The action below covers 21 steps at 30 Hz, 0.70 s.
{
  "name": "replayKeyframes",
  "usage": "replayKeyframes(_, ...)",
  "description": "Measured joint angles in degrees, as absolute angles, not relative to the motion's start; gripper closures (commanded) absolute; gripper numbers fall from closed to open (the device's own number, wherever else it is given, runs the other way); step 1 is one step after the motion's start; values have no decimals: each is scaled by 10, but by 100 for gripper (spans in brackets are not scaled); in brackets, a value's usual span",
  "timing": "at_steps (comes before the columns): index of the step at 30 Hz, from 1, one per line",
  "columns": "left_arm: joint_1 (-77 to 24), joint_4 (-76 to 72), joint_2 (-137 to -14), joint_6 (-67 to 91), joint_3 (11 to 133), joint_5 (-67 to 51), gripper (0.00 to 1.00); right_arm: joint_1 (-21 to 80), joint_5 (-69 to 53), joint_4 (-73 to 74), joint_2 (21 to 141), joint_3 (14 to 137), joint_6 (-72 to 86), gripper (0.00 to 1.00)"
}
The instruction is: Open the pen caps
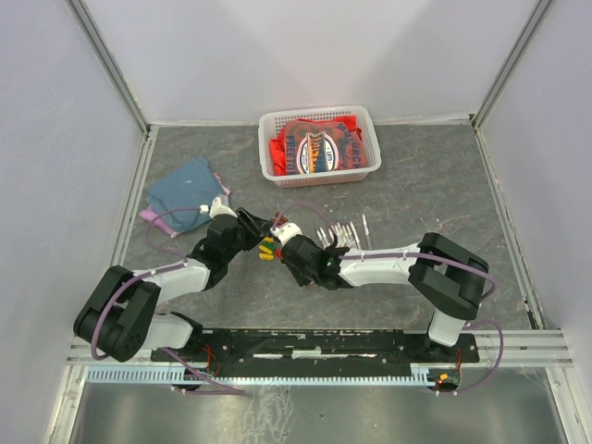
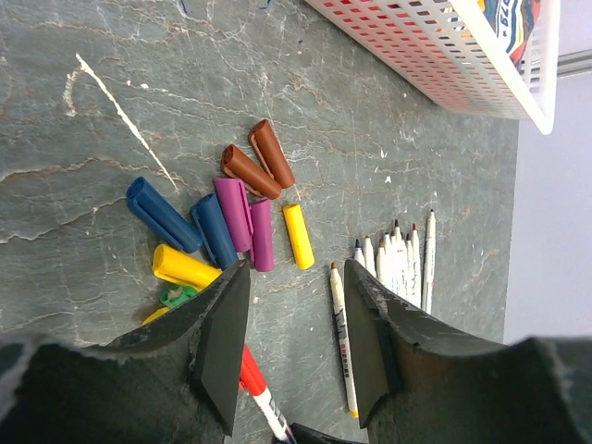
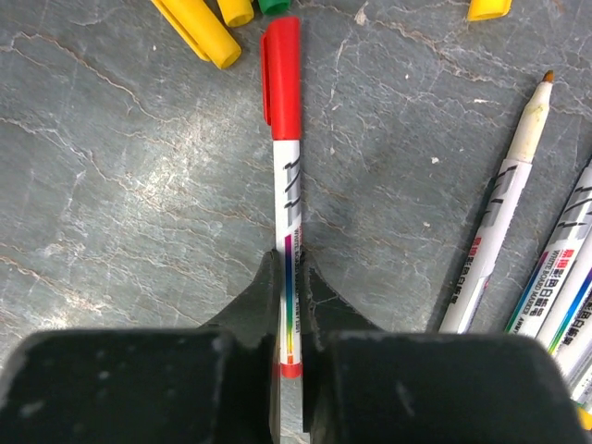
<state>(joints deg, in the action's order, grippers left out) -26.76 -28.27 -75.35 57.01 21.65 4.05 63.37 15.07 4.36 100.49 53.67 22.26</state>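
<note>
While my right gripper (image 3: 289, 270) clenches the red-capped pen (image 3: 288, 194), the left gripper (image 2: 296, 277) hangs released.
Loose pen caps (image 2: 233, 211) lie just ahead of it.

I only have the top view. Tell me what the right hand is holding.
Observer: The right hand is shut on a pen, gripping its white barrel.
Operator: Report its cap.
Observer: The red cap is on, at the end pointing away from that hand.
Operator: Now give me the left hand.
Observer: The left hand is open; nothing lies between its fingers.
</note>
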Motion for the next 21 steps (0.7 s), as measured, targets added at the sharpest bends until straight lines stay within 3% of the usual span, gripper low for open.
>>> replayKeyframes(10, -268, -284, -749, 570, 213, 27, 43, 634, 158, 53, 995, 533, 229, 99)
replayKeyframes(21, -267, -322, -763, 577, 206, -28, 38, 634, 171, 63, 902, 519, 229, 99)
